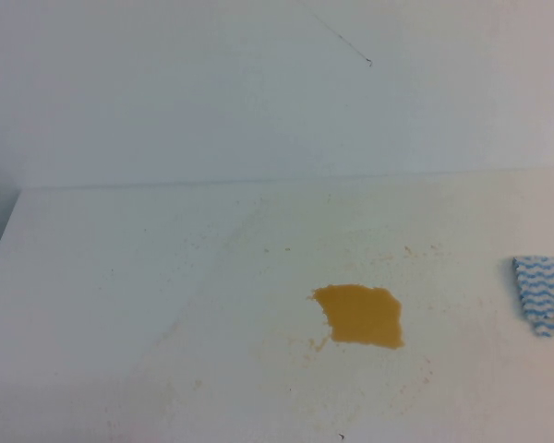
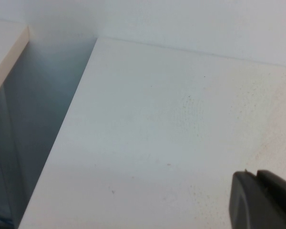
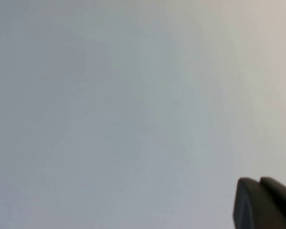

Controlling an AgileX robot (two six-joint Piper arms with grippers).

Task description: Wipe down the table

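High view: the white desk [image 1: 120,305] carries an orange-brown spill [image 1: 359,315] right of its middle, with a blue-and-white cloth [image 1: 545,293] well apart at the view's right edge. The left gripper [image 2: 263,198] hangs over bare desk near its left edge, open or not I cannot tell; the right gripper [image 3: 262,200] faces a plain pale surface, jaws closed, empty.

You have open bench [image 1: 120,305] across its left and middle. Nothing stands on it: a flat orange spill [image 1: 358,315] lies mid-bench, and a blue-and-white cloth [image 1: 545,293] lies low at the right. The wall [image 1: 258,92] closes the far side. The left tool [image 2: 255,179] hangs over the bench's left part, near its drop-off edge. The right tool [image 3: 259,185] faces a bare pale surface.
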